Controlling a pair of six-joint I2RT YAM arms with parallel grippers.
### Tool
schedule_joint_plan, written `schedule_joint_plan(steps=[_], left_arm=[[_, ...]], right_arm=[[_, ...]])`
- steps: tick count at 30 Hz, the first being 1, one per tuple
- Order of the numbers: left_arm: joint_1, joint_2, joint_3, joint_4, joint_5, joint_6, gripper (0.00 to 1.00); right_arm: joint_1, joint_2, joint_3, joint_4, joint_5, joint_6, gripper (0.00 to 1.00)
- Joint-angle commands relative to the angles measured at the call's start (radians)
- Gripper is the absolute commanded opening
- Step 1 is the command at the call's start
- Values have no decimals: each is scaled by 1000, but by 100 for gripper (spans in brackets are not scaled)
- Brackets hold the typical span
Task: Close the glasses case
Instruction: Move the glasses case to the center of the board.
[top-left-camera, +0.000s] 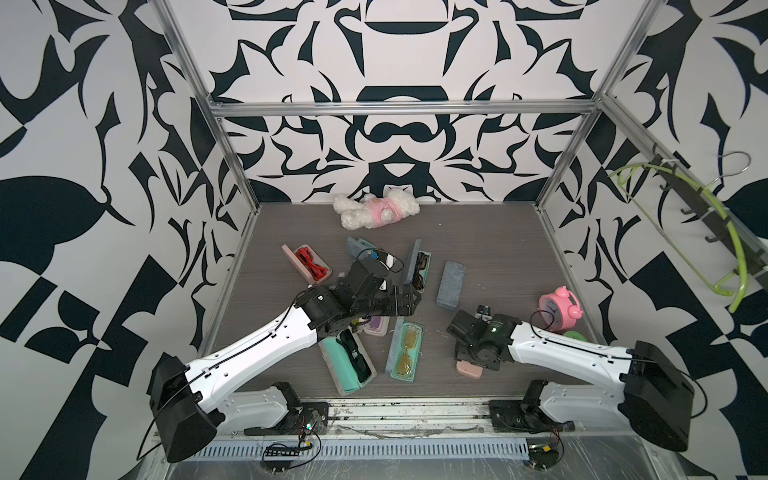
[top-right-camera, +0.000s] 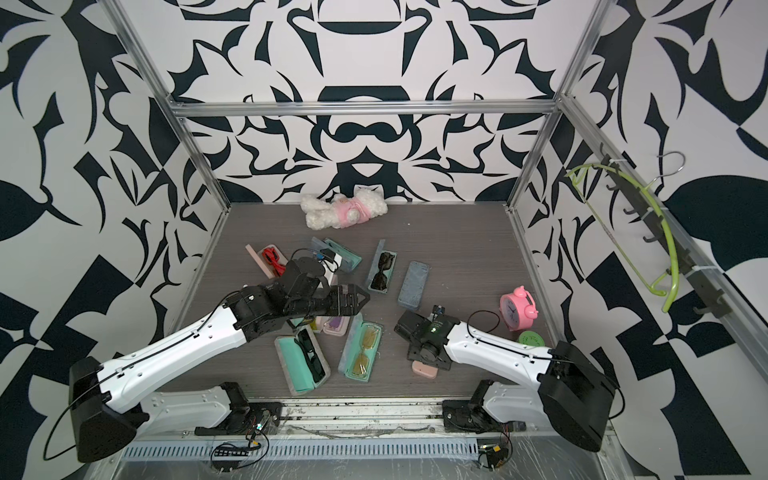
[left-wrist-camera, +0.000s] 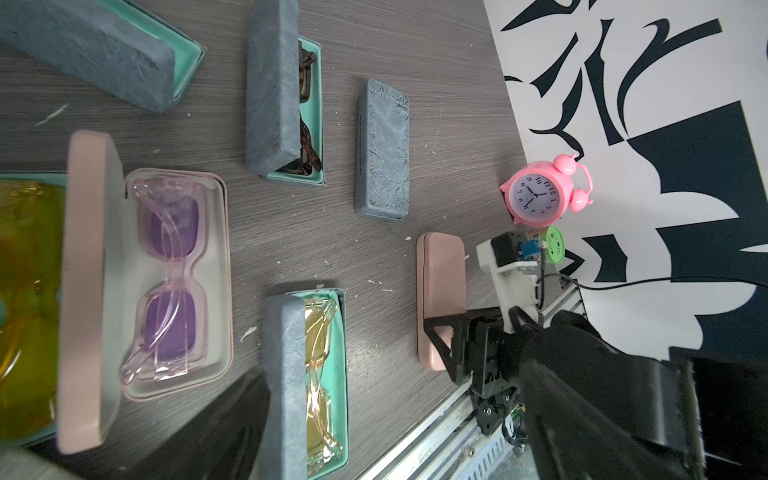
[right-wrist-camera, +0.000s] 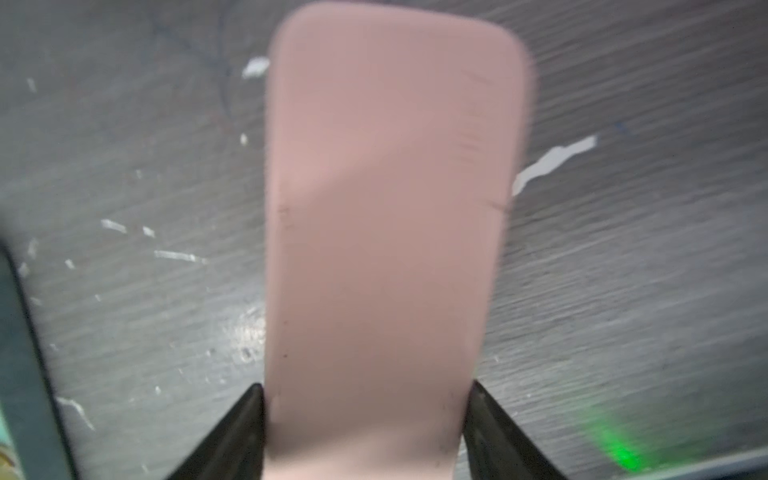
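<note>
A shut pink glasses case (right-wrist-camera: 386, 216) lies near the table's front right, also in both top views (top-left-camera: 469, 369) (top-right-camera: 424, 370). My right gripper (right-wrist-camera: 368, 415) is closed onto its end, one finger against each long side; the arm hides most of it from above. My left gripper (top-left-camera: 417, 297) hovers open and empty over the middle. Below it lies an open pink case with purple glasses (left-wrist-camera: 178, 282). Beside that lies an open grey case with yellow glasses (top-left-camera: 405, 353). Several more open cases lie around: teal (top-left-camera: 351, 359), grey (top-left-camera: 417, 270), pink with red glasses (top-left-camera: 311, 266).
A shut grey case (top-left-camera: 451, 284) lies right of centre. A pink alarm clock (top-left-camera: 559, 307) and a green disc (top-left-camera: 575, 334) stand by the right wall. A white and pink plush toy (top-left-camera: 376, 212) lies at the back. A green hanger (top-left-camera: 706, 232) hangs on the right wall.
</note>
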Motion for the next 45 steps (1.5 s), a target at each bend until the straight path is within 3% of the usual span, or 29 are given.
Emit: schedule_joint_plan(steps=[1, 8, 13, 17, 22, 26, 28, 34, 39, 45], left_arm=[[12, -18, -28, -30, 8, 13, 99], [31, -23, -30, -42, 13, 13, 99], [37, -19, -25, -48, 21, 13, 99], [41, -26, -29, -55, 21, 12, 99], [42, -39, -46, -64, 12, 10, 99], [45, -40, -51, -66, 16, 6, 99], [45, -36, -50, -65, 26, 5, 99], [45, -35, -65, -60, 68, -6, 99], [45, -55, -111, -65, 101, -20, 99], [45, -131, -171, -131, 85, -27, 100]], right_arm=[[-56, -11, 32, -30, 63, -37, 57], [-306, -1, 69, 62, -16, -278, 55], [-437, 115, 184, 140, -86, -450, 55], [-455, 245, 293, 160, -104, -516, 55], [-483, 306, 318, 192, -109, -547, 57], [-513, 312, 307, 219, -131, -566, 64], [-517, 307, 305, 231, -130, -574, 73], [-526, 261, 290, 279, -130, -589, 88], [-528, 206, 288, 270, -175, -593, 89], [-507, -12, 189, 251, -275, -532, 88]])
